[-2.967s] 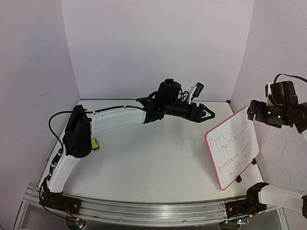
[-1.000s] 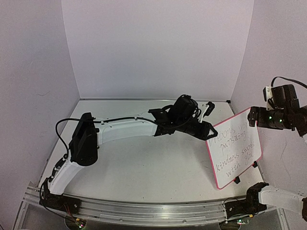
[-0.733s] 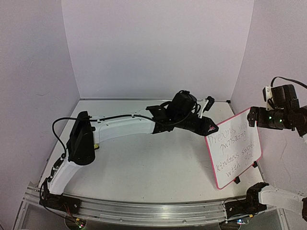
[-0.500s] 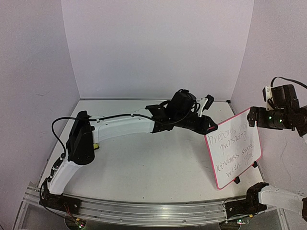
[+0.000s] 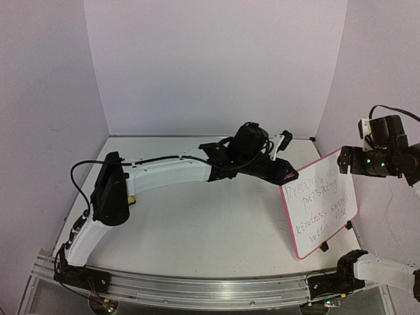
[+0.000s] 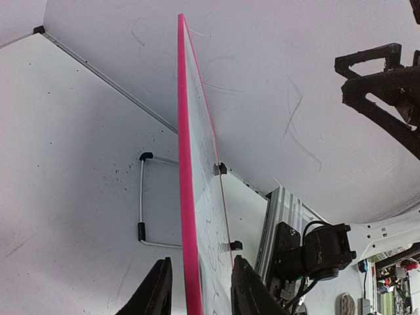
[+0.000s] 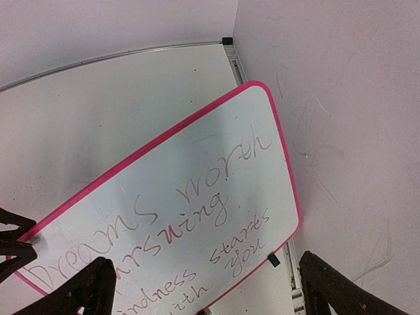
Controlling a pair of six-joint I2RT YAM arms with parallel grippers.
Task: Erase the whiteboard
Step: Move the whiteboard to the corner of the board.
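The whiteboard (image 5: 321, 207) stands tilted at the table's right side, pink-framed, with dark handwriting across its face (image 7: 197, 197). My left gripper (image 5: 289, 176) is at its upper left corner. In the left wrist view the gripper (image 6: 200, 292) straddles the board's pink edge (image 6: 187, 197), with narrow gaps showing beside both fingers, so it is open. My right gripper (image 7: 207, 292) hovers wide open above the board's face, holding nothing. In the top view it (image 5: 350, 161) sits by the board's upper right corner.
The right wall (image 5: 387, 85) rises just behind the board. A white wire stand (image 6: 141, 197) with black feet lies on the table beyond the board. A small yellow block (image 5: 130, 198) peeks out behind the left arm's elbow. An aluminium rail (image 5: 210, 289) runs along the near edge.
Over three seconds the left arm swung right to the board's upper left corner, and the board shifted slightly. In the last half second almost nothing moved. The right gripper stayed put.
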